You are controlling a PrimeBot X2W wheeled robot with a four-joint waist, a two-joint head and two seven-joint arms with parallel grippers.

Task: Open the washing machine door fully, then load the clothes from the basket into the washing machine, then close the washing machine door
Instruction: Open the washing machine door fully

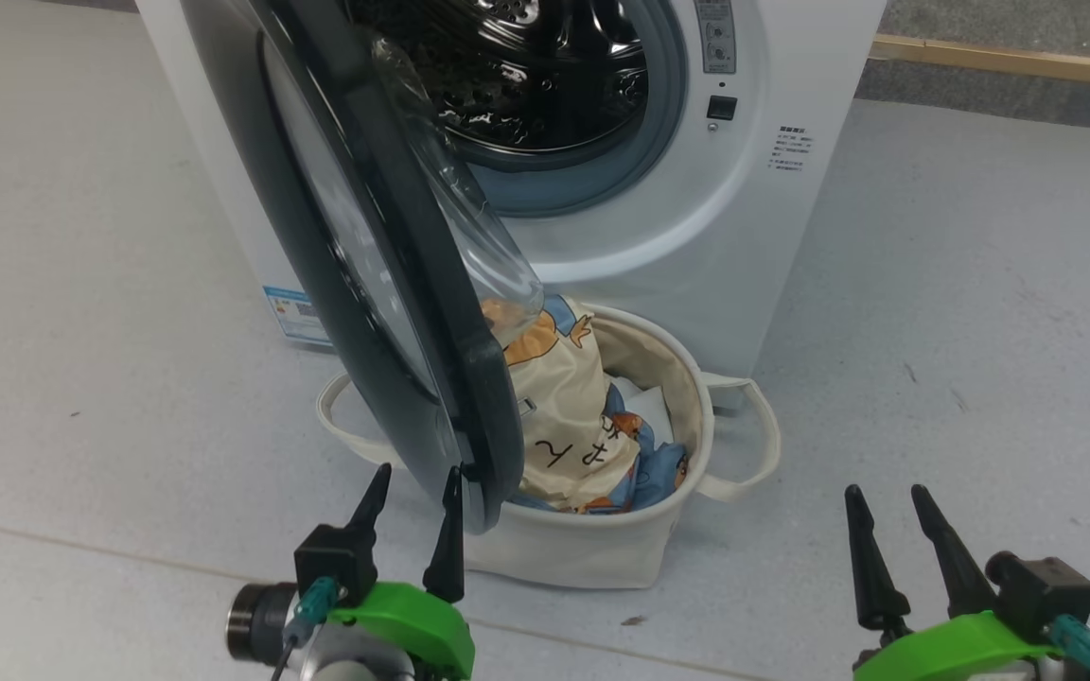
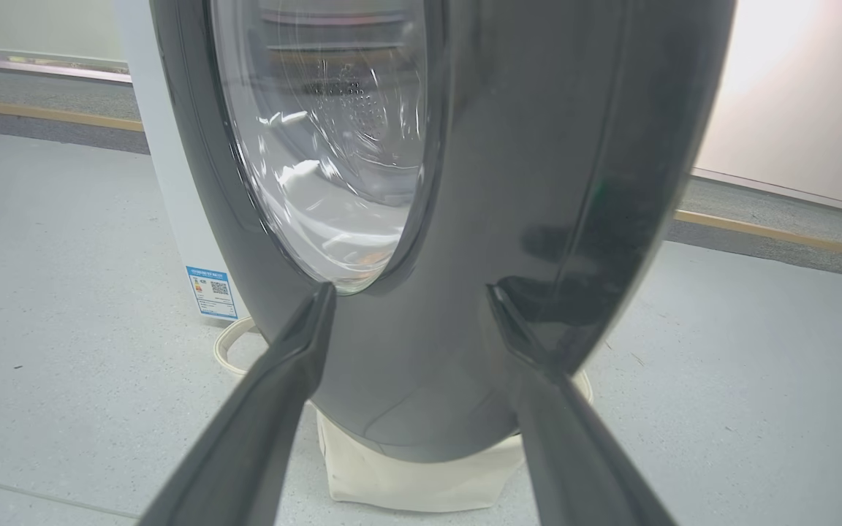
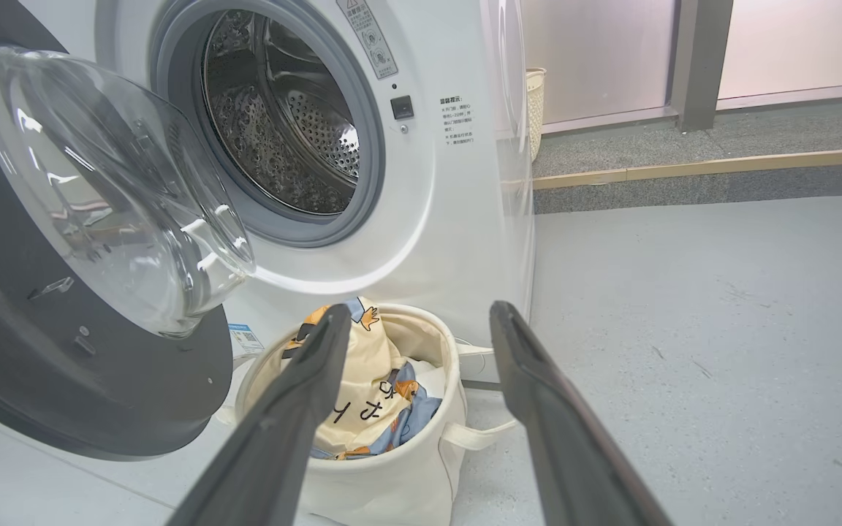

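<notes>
The white washing machine [image 1: 772, 218] stands ahead with its drum [image 3: 282, 124] exposed. Its black-rimmed door [image 1: 375, 284] hangs partly open, swung out over the basket [image 1: 592, 553]. Cream and light blue clothes [image 1: 573, 426] fill the basket, also seen as clothes [image 3: 377, 394] in the right wrist view. My left gripper [image 1: 413, 492] is open just in front of the door's lower rim [image 2: 465, 351], fingers pointing at it, holding nothing. My right gripper [image 1: 886, 506] is open and empty, low at the right, a little way from the basket [image 3: 392, 482].
Grey floor [image 1: 961, 331] spreads right of the machine. A raised kerb with a wooden strip [image 3: 721, 164] runs behind. A small pale bin [image 3: 536, 102] stands beside the machine's far side. A blue label [image 1: 294, 314] marks the machine's lower left.
</notes>
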